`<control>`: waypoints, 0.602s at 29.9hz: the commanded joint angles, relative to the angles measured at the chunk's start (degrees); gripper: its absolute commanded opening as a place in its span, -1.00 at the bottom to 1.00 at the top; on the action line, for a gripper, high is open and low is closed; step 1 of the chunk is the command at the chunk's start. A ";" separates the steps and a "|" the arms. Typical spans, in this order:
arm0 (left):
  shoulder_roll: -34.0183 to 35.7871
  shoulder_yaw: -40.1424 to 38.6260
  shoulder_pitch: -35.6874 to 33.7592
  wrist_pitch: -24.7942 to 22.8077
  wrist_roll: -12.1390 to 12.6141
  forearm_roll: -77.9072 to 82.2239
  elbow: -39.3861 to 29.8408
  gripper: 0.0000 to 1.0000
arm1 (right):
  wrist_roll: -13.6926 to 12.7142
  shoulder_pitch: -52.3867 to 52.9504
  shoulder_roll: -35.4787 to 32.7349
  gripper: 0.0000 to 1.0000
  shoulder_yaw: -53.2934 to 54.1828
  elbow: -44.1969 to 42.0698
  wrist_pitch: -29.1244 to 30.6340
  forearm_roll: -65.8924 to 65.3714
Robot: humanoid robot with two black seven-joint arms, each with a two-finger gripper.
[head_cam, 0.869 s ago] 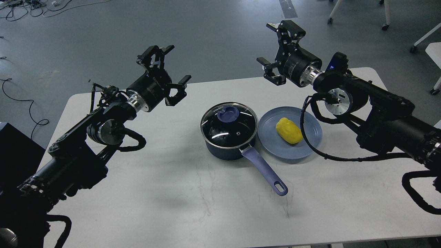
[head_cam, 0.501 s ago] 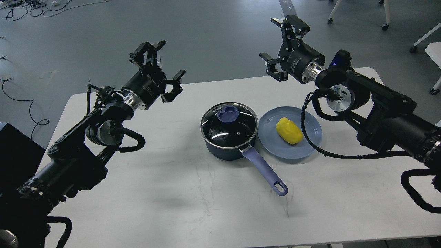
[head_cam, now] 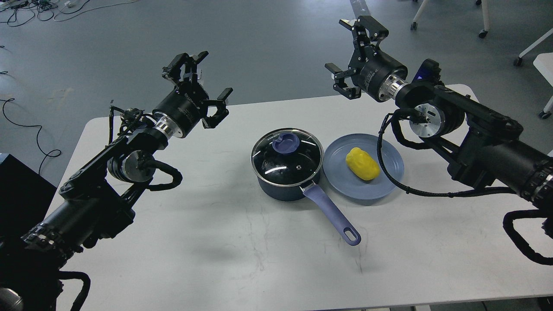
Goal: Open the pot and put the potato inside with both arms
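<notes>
You are at the start: the lidded pot (head_cam: pixel 287 166) and the potato (head_cam: pixel 362 163) on its plate (head_cam: pixel 337 162) sit untouched. Both grippers, left (head_cam: pixel 199 82) and right (head_cam: pixel 352 54), hover empty with jaws spread. Next, bring one down onto the lid knob (head_cam: pixel 284 142).

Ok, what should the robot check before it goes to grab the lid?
1. Lid sits on pot: ok.
2. Lid knob uncovered: ok.
3. Left hand open and empty: ok.
4. Right hand open and empty: ok.
5. Potato waiting on plate, right of the pot: ok.
6. Either hand down at the lid: not ok, both hang high near the table's far edge.
</notes>
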 commanded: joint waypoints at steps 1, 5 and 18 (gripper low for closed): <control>0.00 0.00 0.00 0.07 0.05 0.00 0.01 0.97 | -0.01 -0.06 -0.01 1.00 0.09 0.04 -0.07 0.00; -0.09 0.00 0.00 0.16 -0.04 0.00 0.01 0.97 | -0.01 -0.06 0.16 1.00 0.00 0.04 -0.15 0.00; -0.18 0.00 -0.09 0.34 0.31 0.00 0.01 0.97 | -0.01 0.03 0.16 1.00 -0.08 0.04 -0.24 -0.09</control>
